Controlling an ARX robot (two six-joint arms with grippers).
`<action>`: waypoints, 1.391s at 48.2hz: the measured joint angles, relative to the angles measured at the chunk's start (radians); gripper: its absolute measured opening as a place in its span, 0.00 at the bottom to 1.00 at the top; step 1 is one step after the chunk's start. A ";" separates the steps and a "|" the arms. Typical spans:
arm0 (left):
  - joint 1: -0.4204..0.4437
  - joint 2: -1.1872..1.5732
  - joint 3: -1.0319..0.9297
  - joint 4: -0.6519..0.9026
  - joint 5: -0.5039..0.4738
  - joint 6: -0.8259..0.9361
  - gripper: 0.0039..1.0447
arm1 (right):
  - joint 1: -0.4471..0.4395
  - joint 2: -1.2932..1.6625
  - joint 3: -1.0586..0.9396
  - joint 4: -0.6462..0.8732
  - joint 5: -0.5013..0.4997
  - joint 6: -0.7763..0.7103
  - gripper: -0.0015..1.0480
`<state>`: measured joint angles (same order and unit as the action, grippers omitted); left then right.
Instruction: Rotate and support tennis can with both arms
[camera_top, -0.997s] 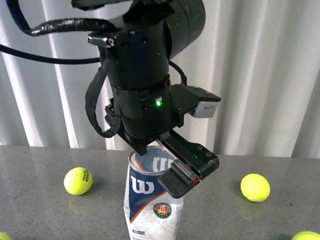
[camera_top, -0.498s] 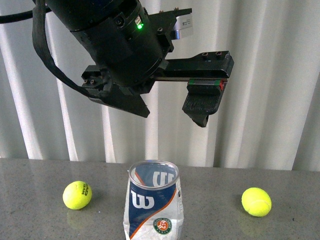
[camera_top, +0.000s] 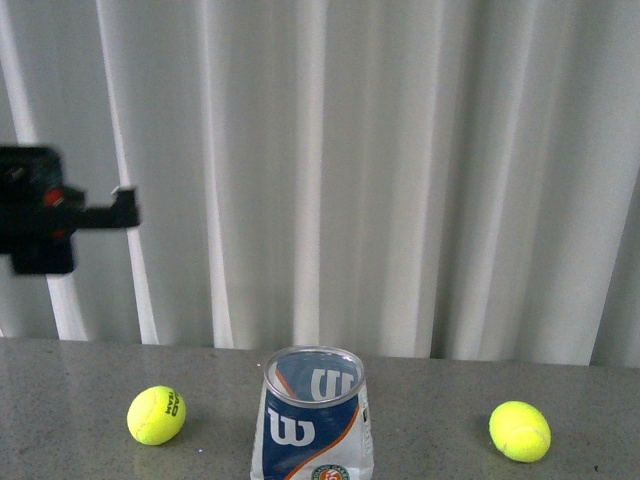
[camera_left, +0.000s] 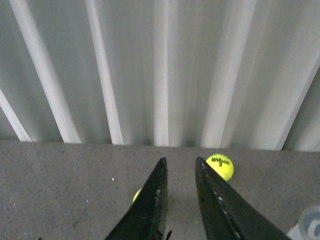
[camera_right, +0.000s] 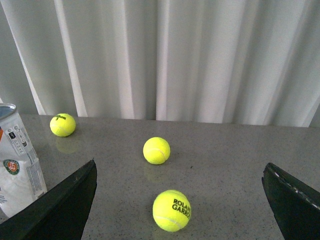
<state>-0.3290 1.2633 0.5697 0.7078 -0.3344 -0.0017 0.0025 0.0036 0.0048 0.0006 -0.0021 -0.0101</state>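
The can (camera_top: 314, 415) stands upright on the grey table (camera_top: 80, 380), in the middle at the front, with its open top facing up. We look down into it – the inside looks empty, with only the white "W" showing through the clear wall. Its bottom is cut off by the edge of the front view. No arm is touching it.

One yellow ball (camera_top: 156, 414) lies on the table to its left and another ball (camera_top: 519, 430) to its right, both well apart from the can. A white curtain (camera_top: 400, 170) hangs behind.

The left gripper (camera_left: 179, 167) has its two black fingers close together with a thin gap, and nothing is between them. A third ball (camera_left: 137, 194) is mostly hidden behind one finger.

The right gripper (camera_right: 180, 205) is spread wide and holds nothing.

Half a second ago a big black arm hung right over the can. Now only a blurry black bit (camera_top: 45, 210) shows at the far left – too fuzzy to make out. The can did not move.
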 joint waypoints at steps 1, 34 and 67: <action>0.014 -0.018 -0.038 0.008 0.016 0.000 0.18 | 0.000 0.000 0.000 0.000 0.000 0.000 0.93; 0.217 -0.420 -0.437 -0.005 0.225 -0.001 0.03 | 0.000 0.000 0.000 0.000 0.000 0.000 0.93; 0.327 -0.766 -0.545 -0.216 0.334 -0.001 0.03 | 0.000 0.000 0.000 0.000 0.000 0.000 0.93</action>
<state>-0.0025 0.4976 0.0246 0.4923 -0.0006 -0.0025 0.0025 0.0036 0.0048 0.0006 -0.0017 -0.0101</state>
